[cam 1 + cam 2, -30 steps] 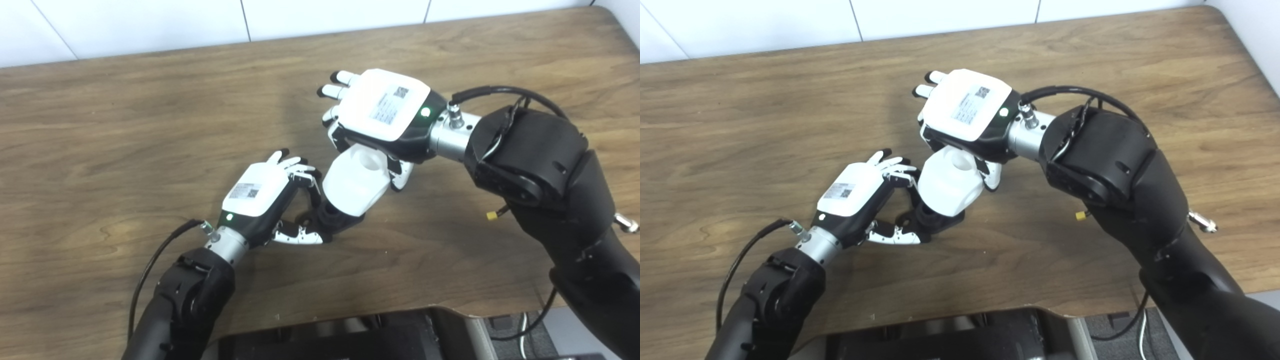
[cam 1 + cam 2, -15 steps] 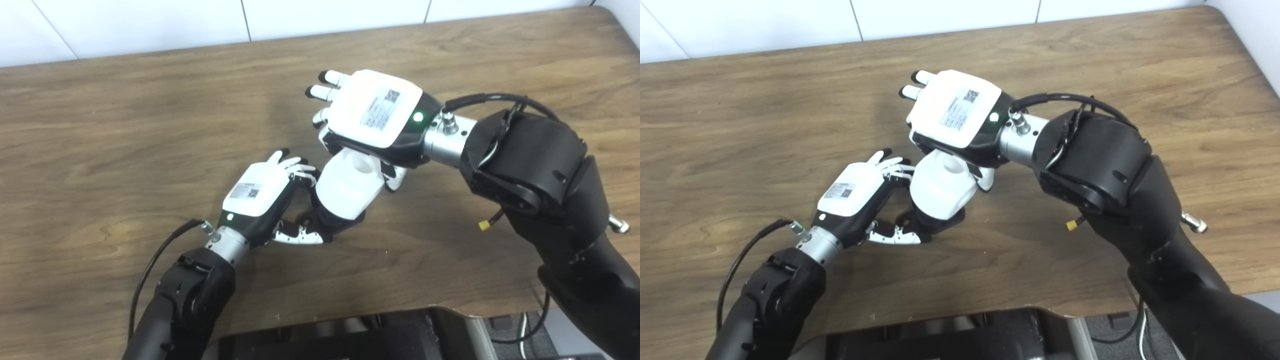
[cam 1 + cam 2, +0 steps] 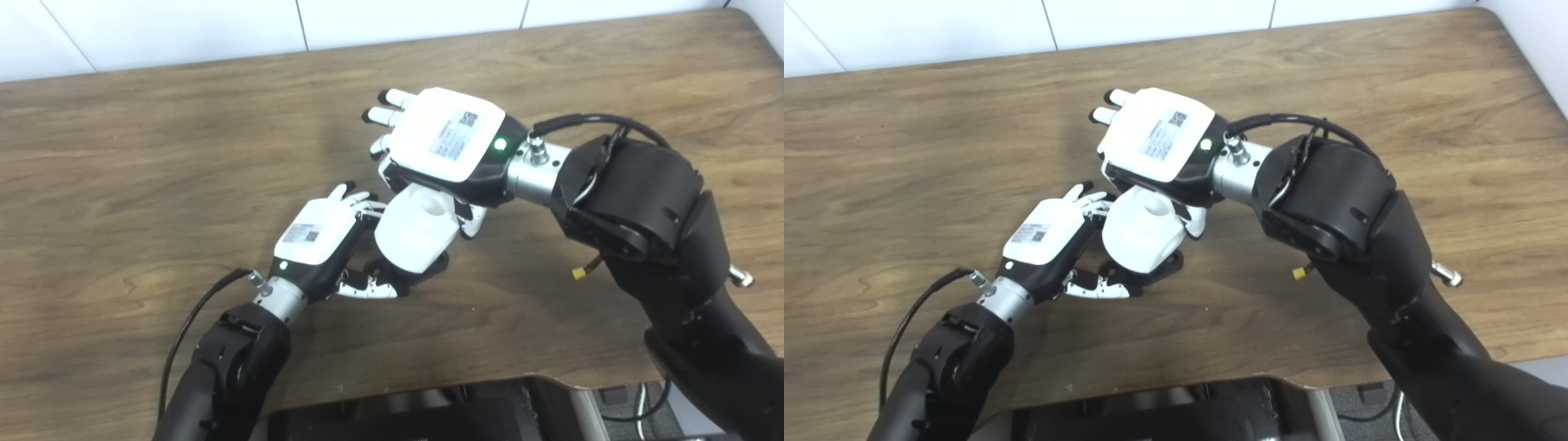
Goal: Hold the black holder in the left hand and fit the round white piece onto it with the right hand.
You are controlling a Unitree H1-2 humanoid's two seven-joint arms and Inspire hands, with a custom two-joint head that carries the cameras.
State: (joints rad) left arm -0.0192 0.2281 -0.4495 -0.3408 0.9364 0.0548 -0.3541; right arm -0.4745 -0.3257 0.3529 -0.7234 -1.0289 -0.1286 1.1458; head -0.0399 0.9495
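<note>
Left arm in from the bottom-left, forearm angled up and right, green wrist light on. Left hand [image 3: 318,236] low near mid-frame, back plate up, outer fingers [image 3: 361,202] extended, index finger curled round and thumb reaching along underneath, in a grasp. Right arm in from the bottom-right, elbow bent, cable looping over the wrist. Right hand [image 3: 444,144] above and right of the left, back plate up, outer fingers extended, thumb and inner fingers gripping below the palm.

We see both views from head height, looking steeply down and fairly close onto the wooden table [image 3: 153,153]. They share nearly the whole scene, the right eye view seemingly set slightly rightward.
</note>
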